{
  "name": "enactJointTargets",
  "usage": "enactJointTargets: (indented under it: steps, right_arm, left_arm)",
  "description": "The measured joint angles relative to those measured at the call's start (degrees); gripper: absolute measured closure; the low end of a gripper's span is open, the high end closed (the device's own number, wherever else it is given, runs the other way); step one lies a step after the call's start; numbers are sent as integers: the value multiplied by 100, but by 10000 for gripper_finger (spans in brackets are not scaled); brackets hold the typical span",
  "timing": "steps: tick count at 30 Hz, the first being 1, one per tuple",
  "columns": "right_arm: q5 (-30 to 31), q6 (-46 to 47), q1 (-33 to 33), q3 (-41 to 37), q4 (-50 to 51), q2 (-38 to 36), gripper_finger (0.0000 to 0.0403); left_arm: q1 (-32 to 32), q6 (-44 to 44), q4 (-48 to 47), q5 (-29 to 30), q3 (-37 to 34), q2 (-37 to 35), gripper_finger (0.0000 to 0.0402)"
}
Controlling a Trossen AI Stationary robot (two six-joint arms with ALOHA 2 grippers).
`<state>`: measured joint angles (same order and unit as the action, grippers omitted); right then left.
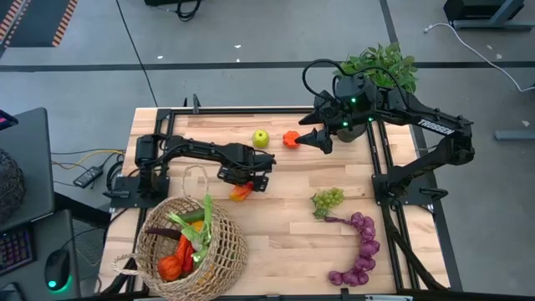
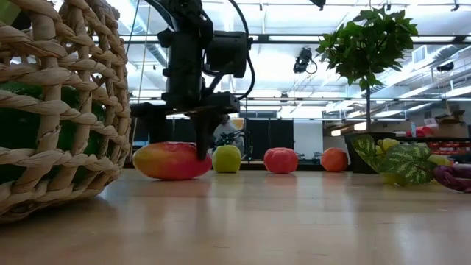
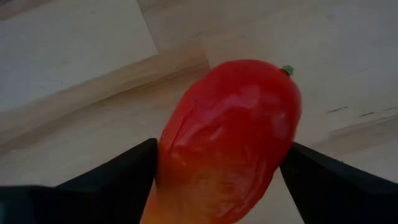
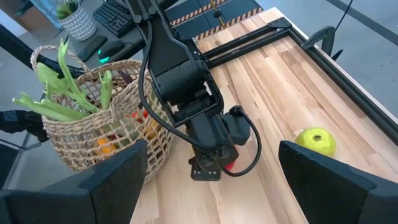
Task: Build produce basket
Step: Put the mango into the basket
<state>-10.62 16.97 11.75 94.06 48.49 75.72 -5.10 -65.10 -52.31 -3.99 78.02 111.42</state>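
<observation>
My left gripper (image 1: 242, 189) is down on the table (image 1: 284, 242) over a red-and-orange mango (image 3: 230, 140), 1 finger (image 3: 112, 180) on each side of it. The fingers sit right at its flanks, but I cannot tell whether they are pressing it yet — the mango lies on the wood, tilted lengthwise, its small green stem tip pointing away from my wrist.

The basket (image 1: 194, 245) stands near the table's front-left corner, just beside my left arm, with its thin loop handle arched up. Inside it are a leek (image 1: 201, 224), something orange-red and other produce I cannot sort out.

My right gripper (image 1: 321, 139) hangs at the far side of the table with its fingers spread wide and nothing between them, close to an orange-red tomato (image 1: 290, 139). A green apple (image 1: 261, 138) lies just left of that. Green grapes (image 1: 328, 200) and a long string of purple onions (image 1: 361, 251) lie on the right half — well apart from the basket.
</observation>
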Motion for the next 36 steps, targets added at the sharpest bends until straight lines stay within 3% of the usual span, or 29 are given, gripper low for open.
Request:
enactJointTargets:
  steps: [5, 14, 19, 28, 36]
  right_arm:
    - [0, 106, 0, 0, 2, 0, 37]
    - [0, 151, -43, 2, 7, 0, 37]
    - [0, 149, -39, 2, 28, -6, 37]
    - [65, 151, -39, 7, 475, -233, 37]
    - [570, 700, -104, 7, 776, -527, 37]
  left_arm:
    - [0, 48, -2, -17, 2, 0, 107]
    - [2, 497, -155, -532, 141, -46, 108]
    - [-6, 934, -639, -530, 842, -48, 109]
    - [-20, 2210, -1642, -521, 2773, -49, 110]
    - [237, 3074, -2206, -527, 3838, -52, 104]
